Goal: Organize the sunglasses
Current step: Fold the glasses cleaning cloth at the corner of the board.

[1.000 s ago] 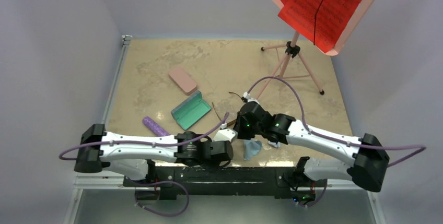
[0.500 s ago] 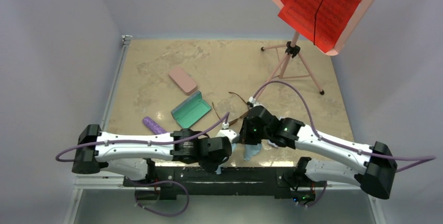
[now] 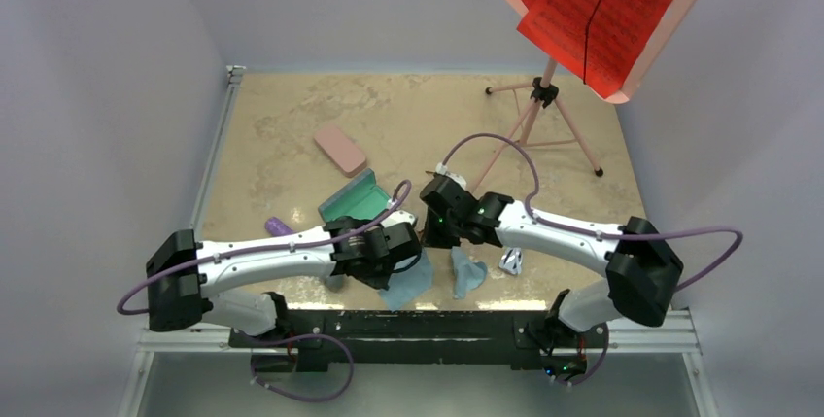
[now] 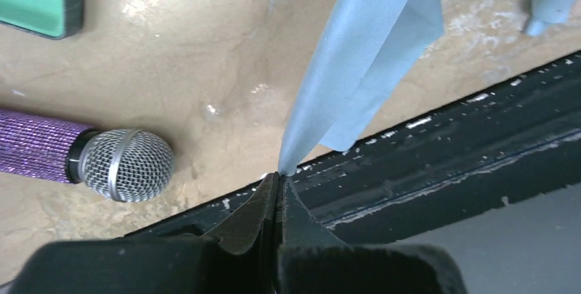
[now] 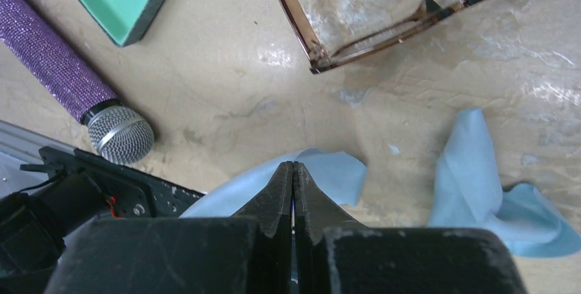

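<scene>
The brown sunglasses (image 5: 384, 33) lie open on the table just beyond my right gripper; in the top view my right arm hides them. The white sunglasses (image 3: 510, 261) lie near the front edge, between it and my right arm. My left gripper (image 4: 279, 174) is shut on a corner of a light blue cloth (image 4: 370, 54), which stretches away from it. My right gripper (image 5: 293, 165) is shut, and the same cloth (image 5: 329, 174) rises to its tips. In the top view, both grippers (image 3: 394, 252) (image 3: 437, 234) meet over this cloth (image 3: 408, 286).
A second blue cloth (image 3: 468, 274) lies crumpled at the front. An open green case (image 3: 350, 198), a pink case (image 3: 340, 149) and a purple microphone (image 3: 277, 226) lie to the left. A music stand (image 3: 544, 96) with red sheets stands at the back right. The table's black front rail (image 4: 445, 150) is close.
My left gripper has moved away from the front edge. A blue cloth now hangs between my grippers. The white sunglasses, covered before, now show.
</scene>
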`<state>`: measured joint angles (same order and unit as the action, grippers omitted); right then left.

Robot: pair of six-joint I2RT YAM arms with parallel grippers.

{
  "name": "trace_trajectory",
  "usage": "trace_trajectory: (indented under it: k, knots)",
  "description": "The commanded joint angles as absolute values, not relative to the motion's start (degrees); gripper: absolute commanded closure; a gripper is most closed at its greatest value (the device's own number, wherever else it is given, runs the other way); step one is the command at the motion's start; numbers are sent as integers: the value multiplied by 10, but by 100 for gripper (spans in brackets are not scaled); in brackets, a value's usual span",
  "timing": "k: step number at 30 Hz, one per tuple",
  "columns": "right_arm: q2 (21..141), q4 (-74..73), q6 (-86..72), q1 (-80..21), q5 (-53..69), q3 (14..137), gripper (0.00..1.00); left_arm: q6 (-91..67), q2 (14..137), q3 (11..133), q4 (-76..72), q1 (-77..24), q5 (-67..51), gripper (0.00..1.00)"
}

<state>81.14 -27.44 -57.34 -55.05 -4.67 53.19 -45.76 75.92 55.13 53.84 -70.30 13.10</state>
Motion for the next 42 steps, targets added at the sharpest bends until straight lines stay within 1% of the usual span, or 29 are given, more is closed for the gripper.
trace_trajectory:
  k: [1,5,8,12,17,26,33,34,36,39,40,41,42]
  knots:
    - [852,-263,-560,-546,-61,583,100,-436,771,547,545,-693,166,100]
    - [875,-273,-562,-544,-56,592,100,-425,799,542,530,-688,155,100]
    - [872,-274,-569,-544,-43,575,100,-415,802,531,512,-688,131,100]
    - [853,-271,-574,-545,-36,537,100,-389,795,509,449,-689,40,100]
    - [837,-270,-571,-545,-20,511,100,-388,826,505,410,-693,-14,100]
    - [845,-262,-575,-545,-12,484,100,-403,851,495,397,-700,-33,100]
    - [867,-240,-571,-547,-2,478,100,-409,866,494,395,-700,-25,100]
    - [869,-238,-571,-547,-2,478,100,-410,867,494,395,-700,-25,96]
    - [872,-240,-573,-547,-2,478,100,-413,864,493,395,-700,-26,84]
    - [873,-241,-572,-547,-2,477,100,-418,848,489,395,-700,-29,68]
    - [872,-245,-574,-547,-2,477,100,-421,841,488,395,-700,-29,64]
    - [872,-245,-575,-547,-2,476,98,-428,833,485,396,-700,-28,62]
    - [869,-247,-575,-547,-2,475,94,-434,823,483,397,-700,-25,59]
